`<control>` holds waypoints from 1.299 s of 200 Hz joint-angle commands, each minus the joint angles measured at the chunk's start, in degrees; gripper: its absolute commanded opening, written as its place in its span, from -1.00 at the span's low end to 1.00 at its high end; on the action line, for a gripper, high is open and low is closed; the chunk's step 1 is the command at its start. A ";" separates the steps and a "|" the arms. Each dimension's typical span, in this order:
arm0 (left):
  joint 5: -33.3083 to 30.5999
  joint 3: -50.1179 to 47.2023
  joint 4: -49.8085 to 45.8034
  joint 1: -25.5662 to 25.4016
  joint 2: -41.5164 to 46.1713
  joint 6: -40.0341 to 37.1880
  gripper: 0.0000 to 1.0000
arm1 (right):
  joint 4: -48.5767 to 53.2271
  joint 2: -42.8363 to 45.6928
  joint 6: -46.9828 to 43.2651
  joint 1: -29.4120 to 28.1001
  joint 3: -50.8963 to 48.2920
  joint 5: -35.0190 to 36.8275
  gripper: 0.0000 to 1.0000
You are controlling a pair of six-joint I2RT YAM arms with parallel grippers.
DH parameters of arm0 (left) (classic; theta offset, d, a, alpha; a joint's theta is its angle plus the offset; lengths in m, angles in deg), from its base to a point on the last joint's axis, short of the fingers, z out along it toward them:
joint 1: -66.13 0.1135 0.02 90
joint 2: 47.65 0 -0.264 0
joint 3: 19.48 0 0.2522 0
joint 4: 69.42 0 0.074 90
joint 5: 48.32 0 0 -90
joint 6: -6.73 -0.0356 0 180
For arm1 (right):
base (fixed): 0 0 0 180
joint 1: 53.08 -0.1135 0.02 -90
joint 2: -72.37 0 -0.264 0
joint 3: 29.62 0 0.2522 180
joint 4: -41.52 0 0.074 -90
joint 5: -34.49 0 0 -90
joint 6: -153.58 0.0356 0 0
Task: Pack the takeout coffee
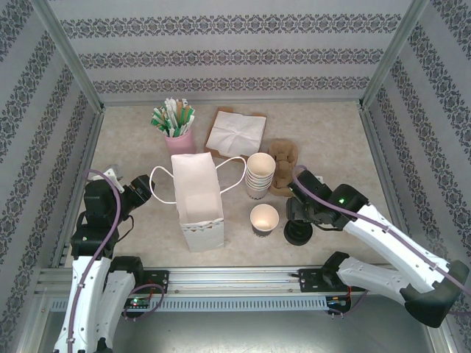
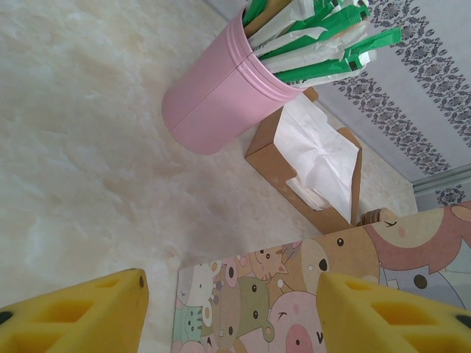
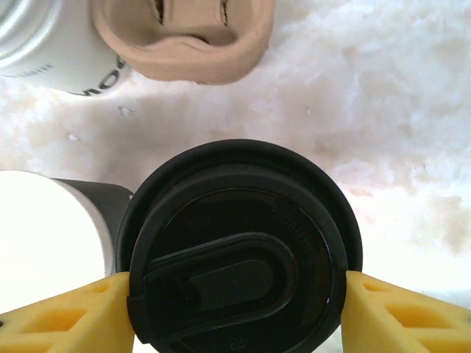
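The takeout coffee is out of view. A white paper bag (image 1: 195, 195) stands open mid-table; its cartoon-printed side (image 2: 294, 294) faces my left gripper (image 2: 232, 316), which is open just left of it (image 1: 140, 193) with nothing held. A single lidless cream cup (image 1: 264, 218) stands right of the bag. Right of that cup, a black lid (image 3: 239, 257) is held above a small black stack (image 1: 298, 234). My right gripper (image 3: 237, 309) is shut on this lid, a yellow finger (image 3: 73, 316) pressing each side of the rim. The lidless cup's edge (image 3: 44, 228) shows left of the lid.
A stack of lidless cups (image 1: 260, 175) and a brown pulp cup carrier (image 1: 283, 165) stand behind the single cup. A pink holder of green-wrapped sticks (image 1: 176, 132) and a napkin box (image 1: 235, 132) sit at the back. Patterned walls close three sides.
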 commanded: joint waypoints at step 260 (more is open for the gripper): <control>0.51 -0.27 -1.69 0.51 0.47 -0.45 0.26 | -6.70 -18.63 -4.26 -15.06 5.19 -5.98 0.31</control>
